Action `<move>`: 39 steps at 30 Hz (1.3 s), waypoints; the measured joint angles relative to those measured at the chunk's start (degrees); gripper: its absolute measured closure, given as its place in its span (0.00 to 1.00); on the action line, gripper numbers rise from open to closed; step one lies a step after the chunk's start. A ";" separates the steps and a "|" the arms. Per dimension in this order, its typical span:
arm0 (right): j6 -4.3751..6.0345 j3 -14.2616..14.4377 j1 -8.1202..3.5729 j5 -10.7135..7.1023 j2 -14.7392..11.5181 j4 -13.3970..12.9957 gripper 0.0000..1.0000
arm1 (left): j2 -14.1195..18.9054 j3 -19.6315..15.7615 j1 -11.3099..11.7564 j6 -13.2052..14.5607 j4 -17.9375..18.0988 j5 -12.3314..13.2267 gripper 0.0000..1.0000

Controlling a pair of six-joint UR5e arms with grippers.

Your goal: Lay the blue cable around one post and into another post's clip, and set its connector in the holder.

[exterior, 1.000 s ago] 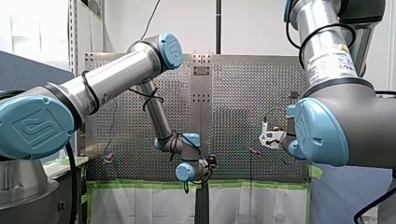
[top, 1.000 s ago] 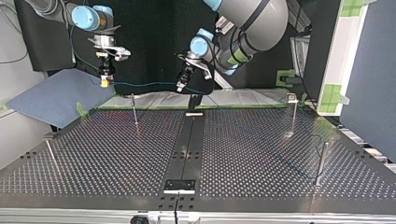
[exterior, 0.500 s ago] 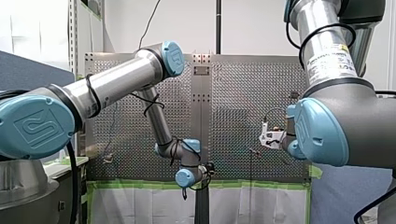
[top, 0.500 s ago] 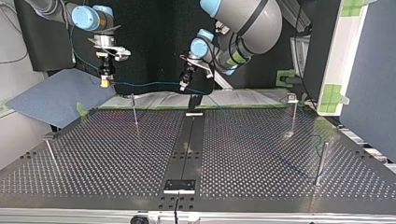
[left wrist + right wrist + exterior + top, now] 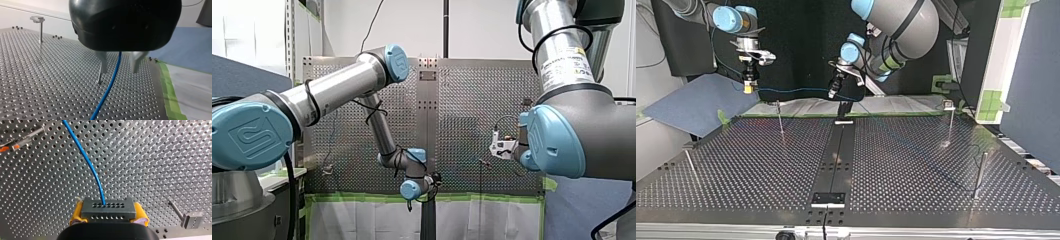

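Front view: my left gripper (image 5: 435, 179) hangs at the tabletop's (image 5: 472, 110) taped edge.

Top view: the blue cable (image 5: 791, 90) spans from my right gripper (image 5: 749, 89) to my left gripper.

Left wrist view: the cable runs between wide-apart fingers (image 5: 103, 62).

Right wrist view: yellow pads (image 5: 77, 213) clamp the connector (image 5: 108, 208).

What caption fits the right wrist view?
My right gripper clamps the grey connector, blue cable trailing over the table.

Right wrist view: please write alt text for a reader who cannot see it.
My right gripper, with yellow pads, is shut on the grey connector; the blue cable runs from it ahead over the perforated table. The holder's post stands beside the gripper.
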 joint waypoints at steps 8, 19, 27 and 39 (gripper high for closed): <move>-0.07 0.00 -0.02 0.06 0.00 0.25 1.00 | 0.00 0.02 0.33 -0.04 0.10 1.74 1.00; -0.10 0.01 -0.39 0.79 0.00 1.09 1.00 | 0.00 0.33 -0.04 -1.04 0.14 2.68 1.00; 0.09 0.01 -1.35 3.70 0.14 2.06 1.00 | 0.00 1.43 -1.39 -0.86 -0.72 0.95 1.00; 1.24 -1.52 -4.24 4.42 4.44 2.29 1.00 | -0.79 6.06 -4.50 -0.25 -5.60 -0.67 1.00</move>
